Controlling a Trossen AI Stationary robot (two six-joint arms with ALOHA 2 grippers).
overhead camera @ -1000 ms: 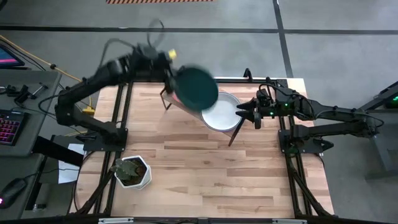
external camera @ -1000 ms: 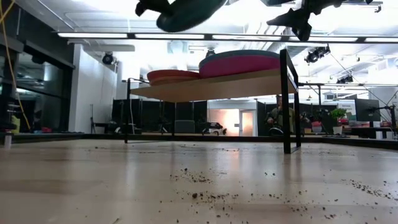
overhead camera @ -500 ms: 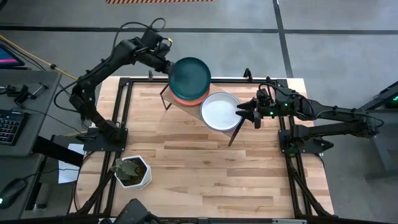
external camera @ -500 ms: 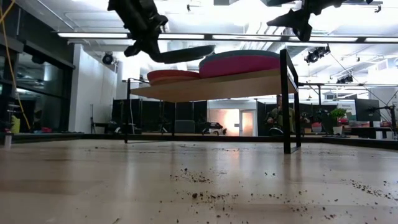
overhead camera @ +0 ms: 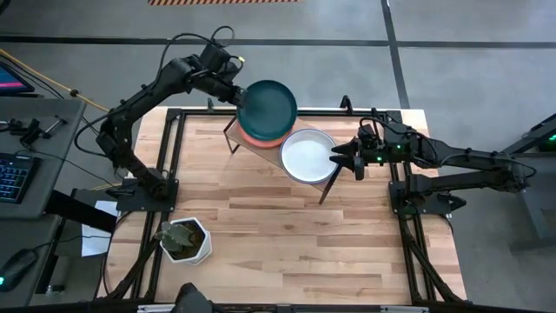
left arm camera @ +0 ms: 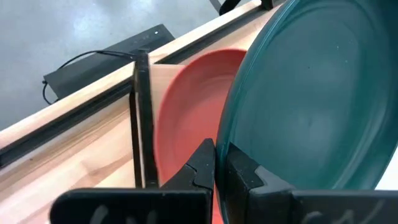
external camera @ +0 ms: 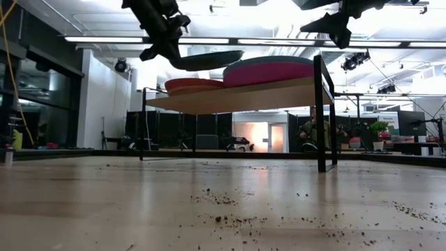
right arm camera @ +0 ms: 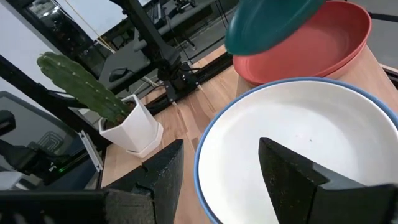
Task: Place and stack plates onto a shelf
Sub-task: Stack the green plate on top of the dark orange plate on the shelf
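Observation:
My left gripper (overhead camera: pixel 236 94) is shut on the dark green plate (overhead camera: pixel 267 106) and holds it over the red plate (left arm camera: pixel 189 121), which lies on the left half of the wooden shelf (external camera: pixel 237 97). In the low view the green plate (external camera: pixel 206 61) hangs above the red stack (external camera: pixel 191 85) without touching it. The white plate (overhead camera: pixel 307 155) tops the right stack, with a blue rim (right arm camera: pixel 205 146) under it and a magenta plate (external camera: pixel 270 72) lower down. My right gripper (right arm camera: pixel 227 180) is open and hovers above the white plate's right edge. My left gripper pinches the green plate's rim (left arm camera: pixel 231 140) between its two fingers, on the plate's left edge. One finger (left arm camera: pixel 202 168) lies under the rim and the other on the inside. The fingers come slanting down from the table's far left. The plate is lifted clear, almost level.
A white hexagonal pot with a cactus (overhead camera: pixel 185 240) stands near the table's near left corner. The shelf's black wire legs (external camera: pixel 322 115) rise at its ends. Bare tabletop (overhead camera: pixel 287 235) lies between the shelf and the near edge, with specks of soil on it.
My left gripper has carried the green plate down and toward the table's far left, from high and tilted over both stacks to almost level just above the red stack. In the last half second it has hardly moved.

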